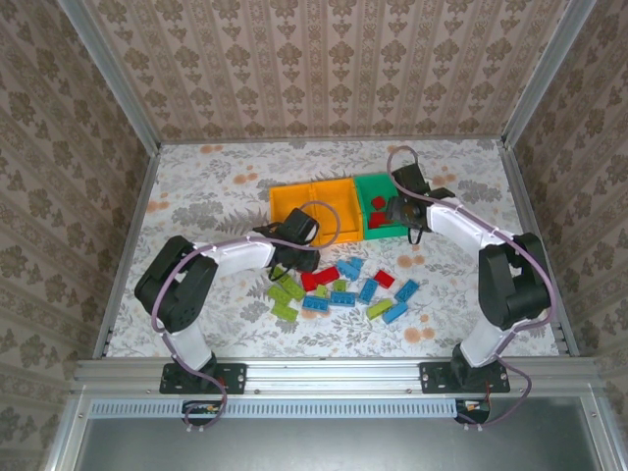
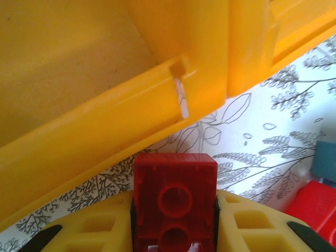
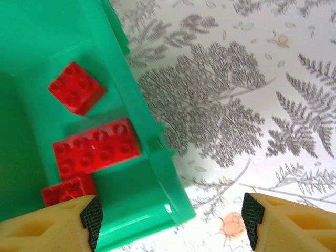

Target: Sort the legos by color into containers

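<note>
My left gripper (image 2: 175, 231) is shut on a dark red lego (image 2: 175, 191), which stands between its yellow fingers (image 2: 94, 228) just in front of an orange container (image 2: 79, 68). A second orange container (image 2: 262, 37) adjoins it on the right. From above, the left gripper (image 1: 298, 258) sits at the near edge of the orange containers (image 1: 292, 204). My right gripper (image 3: 170, 220) is open, straddling the near corner of the green container (image 3: 152, 178). Three red legos (image 3: 94, 147) lie inside it. Several loose red, blue and lime legos (image 1: 343, 285) lie scattered on the table.
The three containers stand in a row mid-table, the two orange ones left of the green one (image 1: 365, 191). A red lego (image 2: 315, 210) and a blue one (image 2: 325, 160) lie just right of my left gripper. Patterned walls and metal rails (image 1: 128, 255) enclose the floral tabletop.
</note>
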